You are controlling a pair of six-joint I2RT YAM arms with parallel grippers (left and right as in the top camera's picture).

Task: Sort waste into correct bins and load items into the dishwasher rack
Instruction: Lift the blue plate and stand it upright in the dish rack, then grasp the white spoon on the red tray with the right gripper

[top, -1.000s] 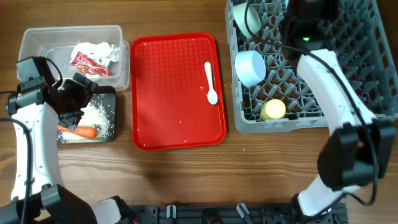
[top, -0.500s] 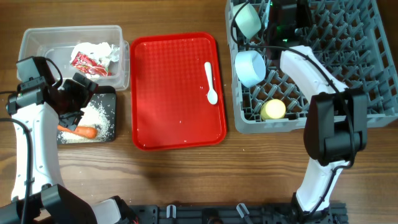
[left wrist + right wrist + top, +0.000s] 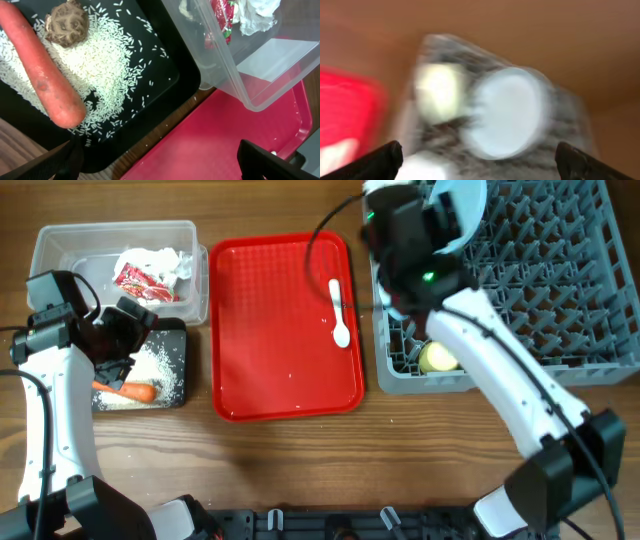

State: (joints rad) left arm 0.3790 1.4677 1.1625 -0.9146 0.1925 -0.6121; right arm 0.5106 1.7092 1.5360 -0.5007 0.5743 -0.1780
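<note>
Left gripper (image 3: 160, 161) of mine hangs spread wide with nothing between its fingers, over the far part of the black tray (image 3: 172, 87). On that tray the orange carrot (image 3: 44, 75) lies in loose white rice (image 3: 107, 75), with the brown lump (image 3: 65, 22) just beside it. Next to that tray sits the clear tub (image 3: 235, 85), holding the red-and-white wrapper (image 3: 138, 281) and crumpled tissue (image 3: 160, 260). My right gripper (image 3: 480, 162) is also spread wide and empty, its arm reaching across the left side of the grey rack (image 3: 540, 290). Its wrist view is blurred, showing a round pale-blue shape and a pale yellow-green one that I cannot name. From overhead, the white spoon (image 3: 339, 310) lies on the red serving tray (image 3: 270, 330). The yellow cup (image 3: 440, 358) stands in the rack's near-left corner, and the light-blue plate (image 3: 463, 202) shows at its far edge, beside my arm.
</note>
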